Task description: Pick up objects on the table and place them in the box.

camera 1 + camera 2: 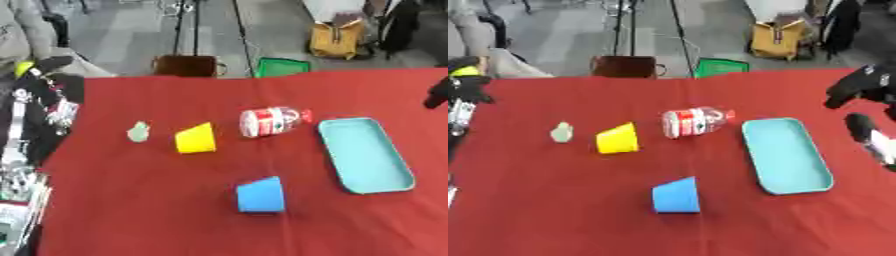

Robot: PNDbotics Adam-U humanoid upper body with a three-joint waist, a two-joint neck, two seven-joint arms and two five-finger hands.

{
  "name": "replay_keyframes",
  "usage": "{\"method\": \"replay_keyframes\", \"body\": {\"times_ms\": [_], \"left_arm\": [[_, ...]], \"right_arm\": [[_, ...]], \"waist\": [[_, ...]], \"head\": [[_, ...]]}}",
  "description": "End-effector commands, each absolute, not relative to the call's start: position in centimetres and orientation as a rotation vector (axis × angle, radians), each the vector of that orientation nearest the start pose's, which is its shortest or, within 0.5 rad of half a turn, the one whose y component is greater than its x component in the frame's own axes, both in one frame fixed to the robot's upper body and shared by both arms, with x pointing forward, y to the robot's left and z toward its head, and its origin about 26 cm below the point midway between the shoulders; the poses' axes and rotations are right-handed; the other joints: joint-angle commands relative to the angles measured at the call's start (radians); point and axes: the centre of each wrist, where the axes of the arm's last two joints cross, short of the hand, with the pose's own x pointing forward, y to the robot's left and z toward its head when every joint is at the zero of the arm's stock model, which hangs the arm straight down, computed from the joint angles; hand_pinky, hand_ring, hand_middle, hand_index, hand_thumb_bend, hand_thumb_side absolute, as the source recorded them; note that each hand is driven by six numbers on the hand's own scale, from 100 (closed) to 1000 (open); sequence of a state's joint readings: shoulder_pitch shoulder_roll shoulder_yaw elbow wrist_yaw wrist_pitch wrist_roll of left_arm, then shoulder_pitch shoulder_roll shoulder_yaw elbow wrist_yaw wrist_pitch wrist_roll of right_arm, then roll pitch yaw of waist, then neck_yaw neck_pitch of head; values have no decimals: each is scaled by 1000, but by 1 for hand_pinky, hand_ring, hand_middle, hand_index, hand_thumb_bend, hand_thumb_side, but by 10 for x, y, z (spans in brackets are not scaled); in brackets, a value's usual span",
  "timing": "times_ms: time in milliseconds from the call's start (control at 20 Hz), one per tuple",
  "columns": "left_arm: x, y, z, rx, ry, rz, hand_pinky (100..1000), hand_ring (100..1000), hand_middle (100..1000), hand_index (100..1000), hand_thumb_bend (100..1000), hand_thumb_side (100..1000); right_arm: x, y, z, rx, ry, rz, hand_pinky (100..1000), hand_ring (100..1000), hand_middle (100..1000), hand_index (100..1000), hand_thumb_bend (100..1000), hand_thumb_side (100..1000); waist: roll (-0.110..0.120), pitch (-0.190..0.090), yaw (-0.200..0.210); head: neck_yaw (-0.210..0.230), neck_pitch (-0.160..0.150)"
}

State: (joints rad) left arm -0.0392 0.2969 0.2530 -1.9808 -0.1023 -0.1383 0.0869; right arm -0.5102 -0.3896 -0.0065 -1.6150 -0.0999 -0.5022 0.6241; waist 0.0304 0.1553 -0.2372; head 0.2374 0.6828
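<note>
My left hand (pixel 45 67) at far left edge, fingers unclear, can't tell; small pale green object (pixel 138 132); yellow cup (pixel 195 138) on its side; blue cup (pixel 260 195); bottle (pixel 274 120) lying; light blue tray (pixel 364 155); right hand (pixel 859 87) open, empty.

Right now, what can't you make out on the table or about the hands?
- Right hand: right eye view, cut by the right edge and blurred; finger details unreadable.
- Left hand: left eye view, lost in dark arm hardware; fingers unclear.
- Small pale green thing: too small to identify.
- Bottle label: blurred.
</note>
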Motion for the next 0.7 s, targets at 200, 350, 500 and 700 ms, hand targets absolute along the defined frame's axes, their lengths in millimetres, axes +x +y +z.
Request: {"method": "replay_keyframes", "body": {"times_ms": [200, 350, 500, 700], "left_arm": [[259, 346, 151, 612, -2184, -154, 529, 686, 770, 799, 499, 631], [259, 346, 151, 614, -2184, -156, 529, 687, 770, 801, 500, 625], [259, 346, 151, 613, -2186, -154, 529, 687, 770, 805, 501, 614], [259, 346, 151, 612, -2183, -158, 529, 688, 771, 810, 504, 604]], "right_arm": [[373, -284, 200, 133, -2387, 1224, 603, 628, 658, 738, 233, 454], [373, -284, 200, 132, -2387, 1221, 603, 627, 657, 738, 223, 447], [373, -284, 200, 133, -2386, 1222, 603, 627, 657, 738, 223, 447], [373, -284, 201, 133, -2386, 1225, 603, 627, 657, 738, 223, 446]], "waist": [[-1, -10, 0], [-1, -11, 0], [0, -11, 0], [1, -11, -2]], "head": [[1, -12], [1, -13], [2, -15], [1, -14]]}}
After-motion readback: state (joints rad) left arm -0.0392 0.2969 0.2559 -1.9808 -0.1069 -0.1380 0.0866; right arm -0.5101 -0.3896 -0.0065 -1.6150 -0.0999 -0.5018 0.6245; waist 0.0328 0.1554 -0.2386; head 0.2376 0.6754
